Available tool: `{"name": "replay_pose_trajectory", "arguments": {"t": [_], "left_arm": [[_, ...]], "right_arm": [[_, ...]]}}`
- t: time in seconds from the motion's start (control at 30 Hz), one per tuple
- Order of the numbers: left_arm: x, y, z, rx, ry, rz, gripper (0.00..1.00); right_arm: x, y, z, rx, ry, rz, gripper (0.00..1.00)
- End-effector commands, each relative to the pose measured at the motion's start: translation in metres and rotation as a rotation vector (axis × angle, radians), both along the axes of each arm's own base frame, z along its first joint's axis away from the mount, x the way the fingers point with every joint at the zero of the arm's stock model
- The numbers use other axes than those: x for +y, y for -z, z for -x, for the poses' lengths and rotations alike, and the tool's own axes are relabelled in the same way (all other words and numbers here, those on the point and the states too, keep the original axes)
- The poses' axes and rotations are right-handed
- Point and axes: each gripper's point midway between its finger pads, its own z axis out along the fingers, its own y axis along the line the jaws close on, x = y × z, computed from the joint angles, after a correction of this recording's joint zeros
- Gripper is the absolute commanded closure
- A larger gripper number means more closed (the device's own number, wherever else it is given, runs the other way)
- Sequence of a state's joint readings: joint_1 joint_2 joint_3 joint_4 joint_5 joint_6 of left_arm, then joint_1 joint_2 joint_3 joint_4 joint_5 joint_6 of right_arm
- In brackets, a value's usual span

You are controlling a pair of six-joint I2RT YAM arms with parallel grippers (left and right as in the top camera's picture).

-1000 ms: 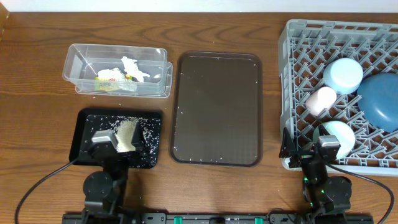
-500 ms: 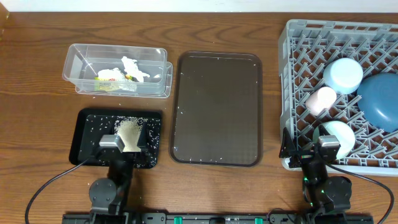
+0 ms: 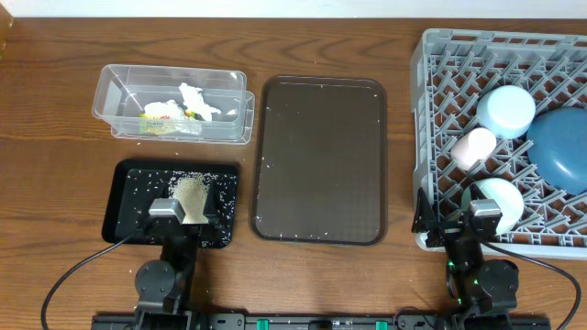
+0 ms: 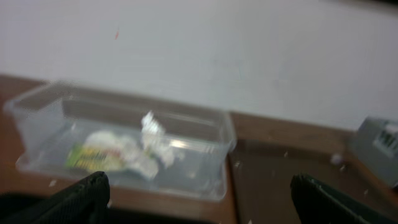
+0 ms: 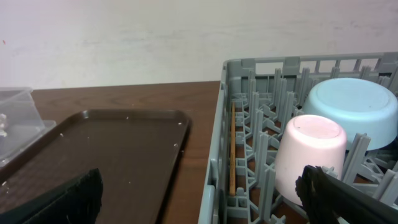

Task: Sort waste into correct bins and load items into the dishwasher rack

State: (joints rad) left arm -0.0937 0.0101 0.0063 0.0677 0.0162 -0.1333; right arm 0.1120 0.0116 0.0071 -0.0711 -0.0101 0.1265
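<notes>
Scene: wood worktop (image 3: 55,165); tub at far left, black tray at near left, brown tray in the middle, rack on the right
Left claw (image 4: 199,181): wide, nothing between the fingers; over the near edge of the black tray, pointing toward the tub; wrist view blurred
Right claw (image 5: 199,176): wide, empty; at the near-left corner of the rack, just beside the mint bowl
Tub (image 3: 174,104): clear, upright, well apart from both claws
Tissue (image 3: 197,99): crumpled, inside the tub, right of centre
Wrapper (image 3: 160,119): yellow-green, inside the tub, touching the tissue on its near-left side
Black tray (image 3: 128,183): just near of the tub, left of the brown tray
Rice (image 3: 191,194): heap in the black tray, right of centre, just past the left claw; loose grains all over that tray
Stray grains: a few on the brown tray edges and on the worktop by the tub
Brown tray (image 3: 319,160): flat between the black tray and the rack, only specks on it
Rack (image 3: 431,110): grey, right edge cut off by the frame
Plate (image 3: 561,147): dark blue, leaning in the rack's right side
Pale bowl (image 3: 505,110): upside down in the rack, far side, left of the plate
Cup (image 3: 473,147): pink, mouth down, just near-left of the pale bowl
Mint bowl (image 3: 500,197): in the rack's near part, near of the cup
Chopstick (image 5: 232,146): lies in the rack along its left wall, left of the cup
</notes>
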Motion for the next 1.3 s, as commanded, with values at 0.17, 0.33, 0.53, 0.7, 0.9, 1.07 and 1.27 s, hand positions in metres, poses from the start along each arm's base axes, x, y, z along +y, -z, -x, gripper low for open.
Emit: {"name": "replay_pose_trajectory", "arguments": {"t": [0.17, 0.33, 0.53, 0.7, 0.9, 1.07, 1.27], "left_arm": [[0.018, 0.034, 0.003, 0.134, -0.081, -0.022, 0.05], [0.026, 0.034, 0.003, 0.135, -0.113, -0.04, 0.05], [0.027, 0.034, 0.003, 0.135, -0.116, -0.046, 0.05], [0.027, 0.034, 0.003, 0.135, -0.116, -0.045, 0.05], [0.027, 0.034, 0.003, 0.136, -0.116, -0.045, 0.05], [0.027, 0.034, 0.003, 0.137, -0.116, -0.045, 0.05], [0.027, 0.034, 0.003, 0.137, -0.116, -0.045, 0.05]], "right_arm": [[0.001, 0.0, 0.0, 0.001, 0.0, -0.014, 0.01], [0.001, 0.0, 0.0, 0.001, 0.0, -0.014, 0.01], [0.001, 0.0, 0.0, 0.001, 0.0, -0.014, 0.01], [0.001, 0.0, 0.0, 0.001, -0.001, -0.014, 0.01], [0.001, 0.0, 0.0, 0.001, 0.0, -0.014, 0.01], [0.001, 0.0, 0.0, 0.001, 0.0, -0.014, 0.01], [0.001, 0.0, 0.0, 0.001, 0.0, -0.014, 0.01]]}}
